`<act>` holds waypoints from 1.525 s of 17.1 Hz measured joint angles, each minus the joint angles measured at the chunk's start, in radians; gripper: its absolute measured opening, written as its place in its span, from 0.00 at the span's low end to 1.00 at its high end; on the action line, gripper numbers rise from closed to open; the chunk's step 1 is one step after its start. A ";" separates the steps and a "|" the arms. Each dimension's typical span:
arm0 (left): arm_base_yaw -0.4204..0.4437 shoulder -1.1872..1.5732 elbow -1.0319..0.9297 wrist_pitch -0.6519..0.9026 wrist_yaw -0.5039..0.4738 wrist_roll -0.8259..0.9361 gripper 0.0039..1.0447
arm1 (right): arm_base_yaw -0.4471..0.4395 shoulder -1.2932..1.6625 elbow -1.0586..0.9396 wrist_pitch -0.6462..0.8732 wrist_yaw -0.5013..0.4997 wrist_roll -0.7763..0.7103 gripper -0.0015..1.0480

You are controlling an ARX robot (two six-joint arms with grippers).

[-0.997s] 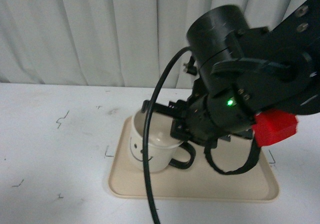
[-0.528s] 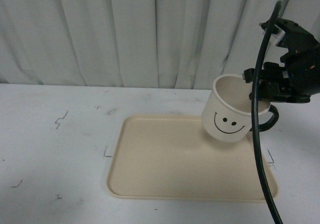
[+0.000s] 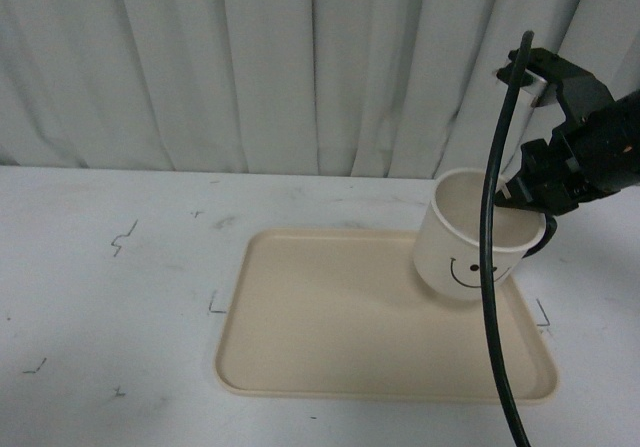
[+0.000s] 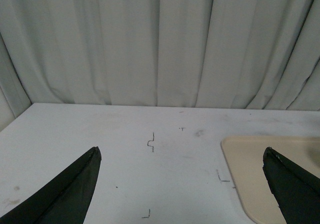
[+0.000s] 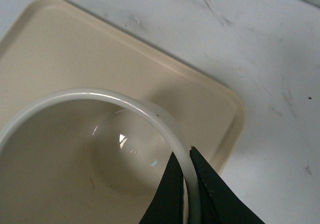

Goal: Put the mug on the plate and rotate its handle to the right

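Note:
The cream mug (image 3: 470,237) with a black smiley face hangs tilted over the far right corner of the beige plate (image 3: 330,327). My right gripper (image 3: 520,195) is shut on the mug's rim at its right side. The black handle (image 3: 543,239) peeks out on the right, just below the gripper. In the right wrist view the two fingers pinch the mug's rim (image 5: 186,159), with the mug's inside (image 5: 75,164) and the plate's corner (image 5: 227,114) below. My left gripper (image 4: 182,164) is open and empty above the table, left of the plate (image 4: 260,159).
A white table (image 3: 120,297) with small black marks carries the plate. A pale curtain (image 3: 250,67) closes the back. My right arm's black cable (image 3: 490,297) hangs down in front of the mug.
One second ago the mug stood on the plate's left part with the arm over it. It has since been lifted and carried to the right; in the last half second it sank slightly.

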 joint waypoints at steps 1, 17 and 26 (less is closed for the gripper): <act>0.000 0.000 0.000 0.000 0.000 0.000 0.94 | 0.000 0.022 0.000 -0.002 0.014 -0.005 0.03; 0.000 0.000 0.000 0.000 0.000 0.000 0.94 | -0.006 0.089 -0.005 -0.013 0.085 0.059 0.03; 0.000 0.000 0.000 0.000 0.000 0.000 0.94 | -0.006 0.089 -0.005 -0.002 0.097 0.060 0.80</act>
